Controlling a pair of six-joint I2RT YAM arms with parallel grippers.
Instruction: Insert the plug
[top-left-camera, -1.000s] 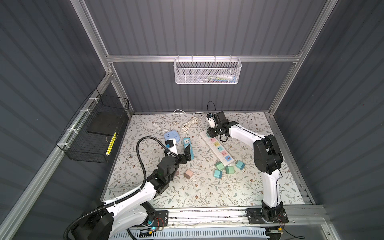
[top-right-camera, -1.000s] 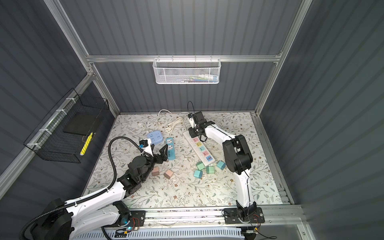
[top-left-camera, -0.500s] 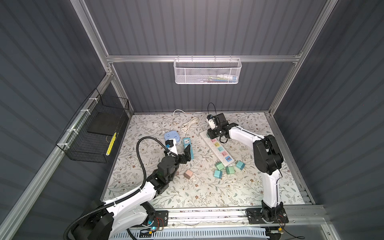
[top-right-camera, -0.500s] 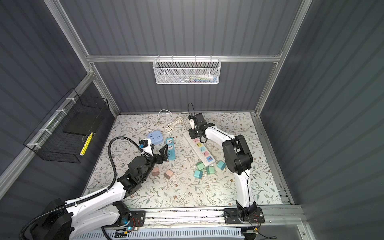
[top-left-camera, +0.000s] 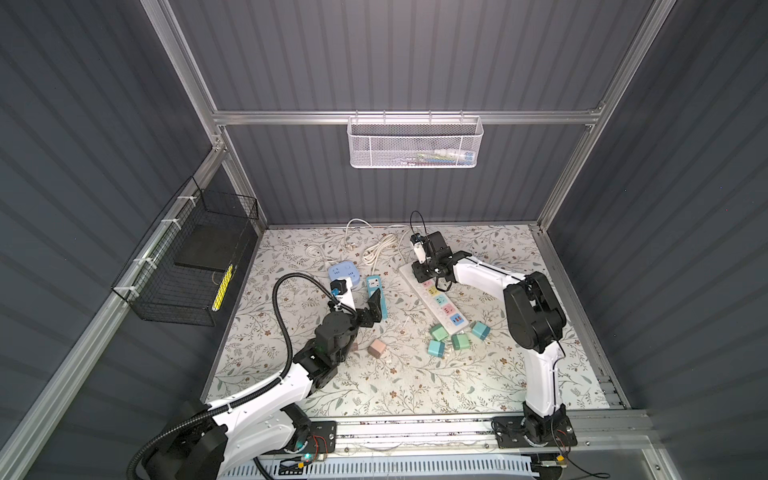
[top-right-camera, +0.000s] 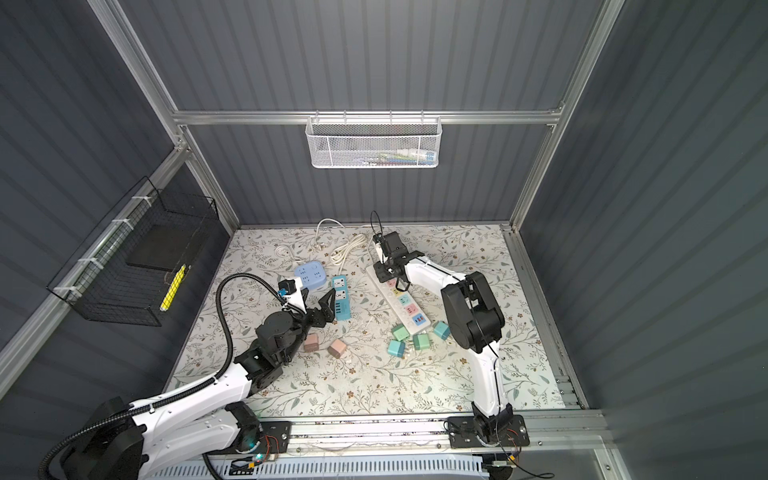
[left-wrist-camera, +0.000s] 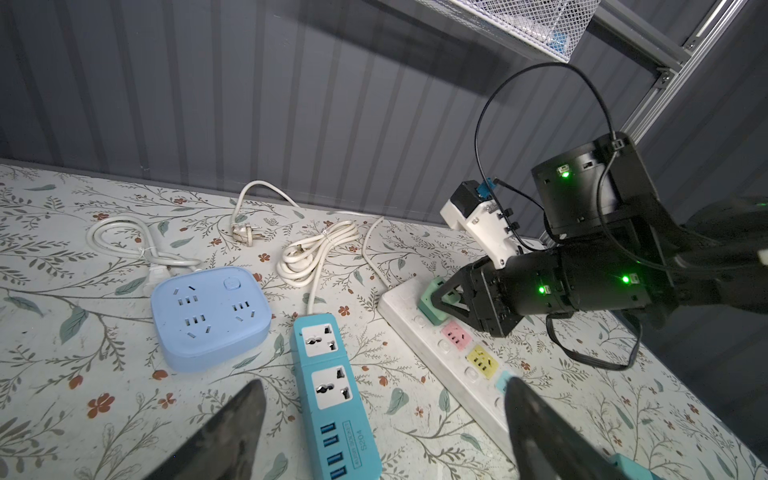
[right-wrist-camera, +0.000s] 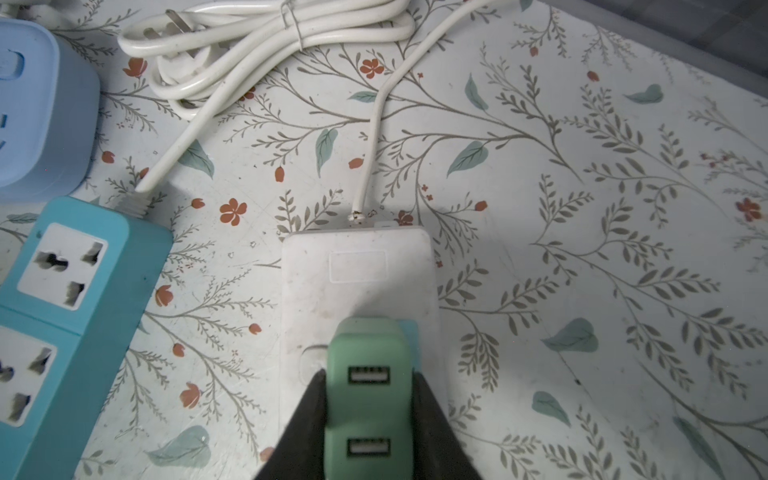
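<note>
Floral mat (top-left-camera: 415, 386), top view: my right gripper (top-left-camera: 422, 272) sits at the far end of the white strip (top-left-camera: 444, 305). Left wrist: left gripper (left-wrist-camera: 382, 390) spread, empty. Right wrist: fingers (right-wrist-camera: 307, 415) pinch the green plug (right-wrist-camera: 368, 345) on the end socket; strip's unbraced, so a crooked push could skid it
</note>
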